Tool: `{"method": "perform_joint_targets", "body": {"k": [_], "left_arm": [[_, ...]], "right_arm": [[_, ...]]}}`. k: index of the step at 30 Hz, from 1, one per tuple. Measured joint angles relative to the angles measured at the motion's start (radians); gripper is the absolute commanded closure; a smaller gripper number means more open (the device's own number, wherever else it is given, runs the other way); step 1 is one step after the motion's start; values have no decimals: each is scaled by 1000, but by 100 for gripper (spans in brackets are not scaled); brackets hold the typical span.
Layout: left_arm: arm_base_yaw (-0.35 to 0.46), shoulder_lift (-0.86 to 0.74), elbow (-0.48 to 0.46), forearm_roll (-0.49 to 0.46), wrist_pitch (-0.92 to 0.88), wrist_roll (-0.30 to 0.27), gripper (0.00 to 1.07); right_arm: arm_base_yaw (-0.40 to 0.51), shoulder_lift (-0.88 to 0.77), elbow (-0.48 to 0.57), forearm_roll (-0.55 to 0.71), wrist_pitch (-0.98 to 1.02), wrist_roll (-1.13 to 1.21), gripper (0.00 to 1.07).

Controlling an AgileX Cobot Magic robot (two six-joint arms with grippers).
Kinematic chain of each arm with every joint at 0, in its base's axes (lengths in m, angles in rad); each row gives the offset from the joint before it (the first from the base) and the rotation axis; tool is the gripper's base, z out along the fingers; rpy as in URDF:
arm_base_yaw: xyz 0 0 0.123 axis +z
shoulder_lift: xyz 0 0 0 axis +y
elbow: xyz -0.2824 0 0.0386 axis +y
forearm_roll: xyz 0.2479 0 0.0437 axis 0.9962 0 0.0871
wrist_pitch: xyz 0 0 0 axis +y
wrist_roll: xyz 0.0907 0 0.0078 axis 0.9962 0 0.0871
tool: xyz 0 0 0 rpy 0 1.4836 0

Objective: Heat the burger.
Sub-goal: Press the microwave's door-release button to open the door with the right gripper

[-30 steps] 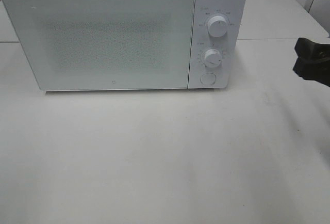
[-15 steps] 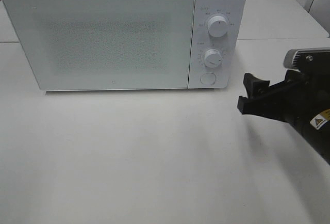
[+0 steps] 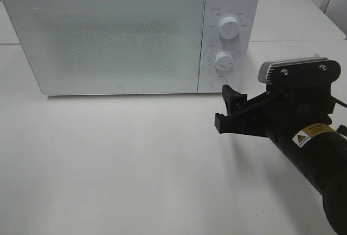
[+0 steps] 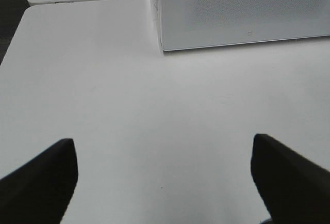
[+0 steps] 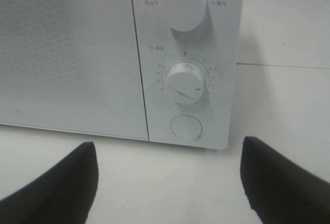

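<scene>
The burger is out of view in every frame. A white microwave (image 3: 119, 34) stands at the back of the table with its door shut. My right gripper (image 3: 225, 108) hovers open and empty just in front of the control panel, level with the round door button (image 3: 218, 82). The right wrist view looks straight at that panel: upper knob (image 5: 181, 2), lower knob (image 5: 183, 83) and button (image 5: 186, 127), with my right gripper (image 5: 169, 152) spread wide below them. My left gripper (image 4: 162, 146) is open over bare table, short of the microwave's (image 4: 242, 7) left front corner.
The white table (image 3: 108, 159) stretches in front of the microwave. Its left edge (image 4: 15, 38) shows in the left wrist view, with a seam to a second tabletop behind. The left arm does not appear in the exterior high view.
The right arm has swung in from the right edge of the high view toward the microwave's control panel, its gripper staying open. The microwave has not changed.
</scene>
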Motion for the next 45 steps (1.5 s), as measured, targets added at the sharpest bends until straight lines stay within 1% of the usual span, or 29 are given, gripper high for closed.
{"method": "perform_joint_targets", "body": {"k": [5, 13, 15, 16, 17, 18, 19, 20, 21, 22, 23, 24, 25, 26, 27, 28, 29, 30, 31, 32, 35, 36, 38, 40, 45], "left_arm": [[0, 0, 0, 0, 0, 0, 23], [0, 0, 0, 0, 0, 0, 23], [0, 0, 0, 0, 0, 0, 23], [0, 0, 0, 0, 0, 0, 23], [0, 0, 0, 0, 0, 0, 23], [0, 0, 0, 0, 0, 0, 23], [0, 0, 0, 0, 0, 0, 23], [0, 0, 0, 0, 0, 0, 23], [0, 0, 0, 0, 0, 0, 23], [0, 0, 0, 0, 0, 0, 23], [0, 0, 0, 0, 0, 0, 23], [0, 0, 0, 0, 0, 0, 23], [0, 0, 0, 0, 0, 0, 23], [0, 0, 0, 0, 0, 0, 23], [0, 0, 0, 0, 0, 0, 23], [0, 0, 0, 0, 0, 0, 23], [0, 0, 0, 0, 0, 0, 23], [0, 0, 0, 0, 0, 0, 23], [0, 0, 0, 0, 0, 0, 23], [0, 0, 0, 0, 0, 0, 23], [0, 0, 0, 0, 0, 0, 23], [0, 0, 0, 0, 0, 0, 23], [0, 0, 0, 0, 0, 0, 23], [0, 0, 0, 0, 0, 0, 23], [0, 0, 0, 0, 0, 0, 23]], "right_arm": [[5, 0, -31, 2, 0, -11, 34], [6, 0, -35, 10, 2, -4, 35], [6, 0, -35, 11, 15, 34, 40], [6, 0, -35, 11, 15, 34, 40], [6, 0, -35, 12, 29, 97, 46], [6, 0, -35, 12, 34, 138, 49], [6, 0, -35, 12, 34, 138, 49], [6, 0, -35, 12, 35, 225, 58], [6, 0, -35, 12, 35, 225, 58], [6, 0, -35, 12, 36, 323, 68], [6, 0, -35, 12, 36, 381, 73], [6, 0, -35, 12, 36, 381, 73], [6, 0, -35, 12, 36, 493, 83], [6, 0, -35, 12, 36, 559, 87], [6, 0, -35, 12, 36, 559, 87], [6, 0, -35, 12, 36, 693, 95], [6, 0, -35, 12, 36, 758, 99], [6, 0, -35, 12, 36, 758, 99], [6, 0, -35, 13, 40, 869, 104], [6, 0, -35, 13, 49, 969, 106], [6, 0, -35, 13, 55, 1019, 107], [6, 0, -35, 14, 70, 1113, 107], [6, 0, -35, 14, 75, 1147, 107], [6, 0, -35, 18, 93, 1286, 107], [6, 0, -38, 51, 115, 1362, 107]]}}
